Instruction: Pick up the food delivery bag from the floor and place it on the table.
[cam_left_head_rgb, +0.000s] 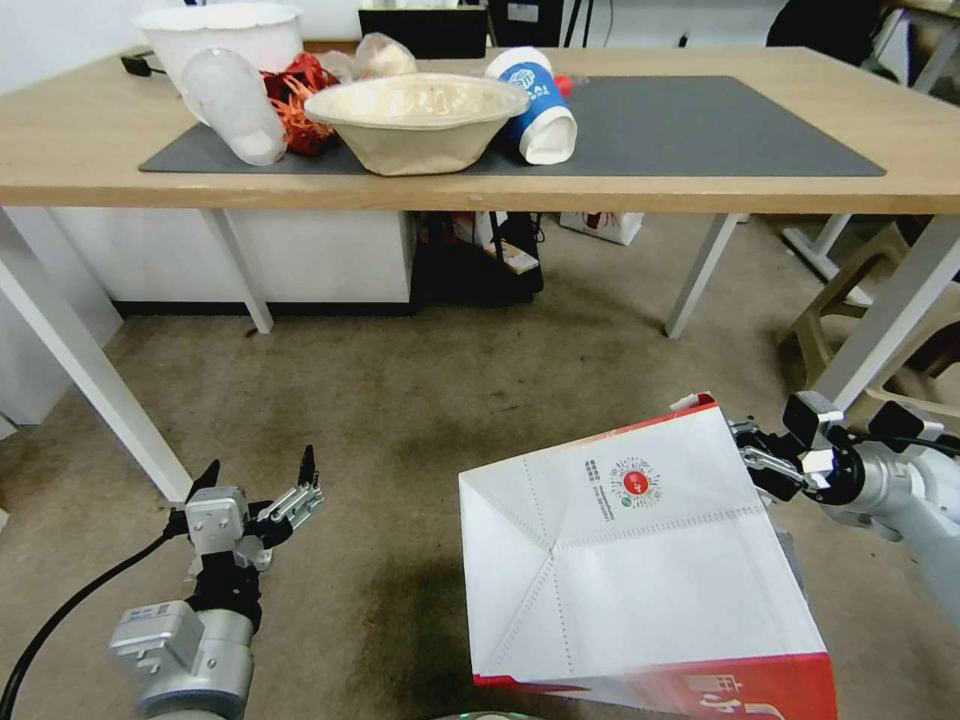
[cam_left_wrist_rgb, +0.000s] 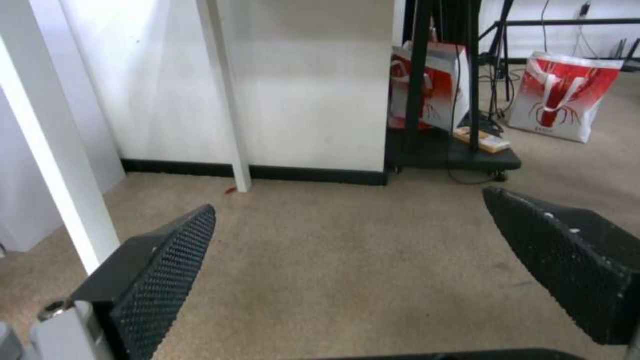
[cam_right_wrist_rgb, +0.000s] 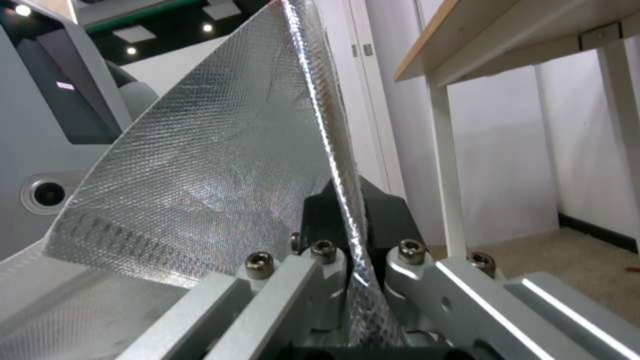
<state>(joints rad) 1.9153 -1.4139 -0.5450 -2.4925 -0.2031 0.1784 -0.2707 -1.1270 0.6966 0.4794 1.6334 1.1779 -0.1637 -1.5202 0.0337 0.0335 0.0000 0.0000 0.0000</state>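
The food delivery bag (cam_left_head_rgb: 640, 560) hangs tilted at the lower right of the head view, its white panel with the small red round logo facing up and red trim along its edges. My right gripper (cam_left_head_rgb: 745, 455) is shut on the bag's upper rim. The right wrist view shows the gripper (cam_right_wrist_rgb: 350, 210) pinching the silver foil lining (cam_right_wrist_rgb: 200, 165). My left gripper (cam_left_head_rgb: 260, 470) is open and holds nothing, low over the floor (cam_left_head_rgb: 400, 400) at the lower left; its fingers spread over bare carpet (cam_left_wrist_rgb: 347, 260). The table (cam_left_head_rgb: 700, 190) stands ahead.
On the dark grey mat (cam_left_head_rgb: 700, 125) sit a paper bowl (cam_left_head_rgb: 415, 120), a blue-and-white cup (cam_left_head_rgb: 535, 105), a clear plastic cup (cam_left_head_rgb: 235, 105) and a white tub (cam_left_head_rgb: 220, 30). White table legs (cam_left_head_rgb: 90, 370) flank the carpet. Red-and-white bags (cam_left_wrist_rgb: 563, 95) stand beyond the table.
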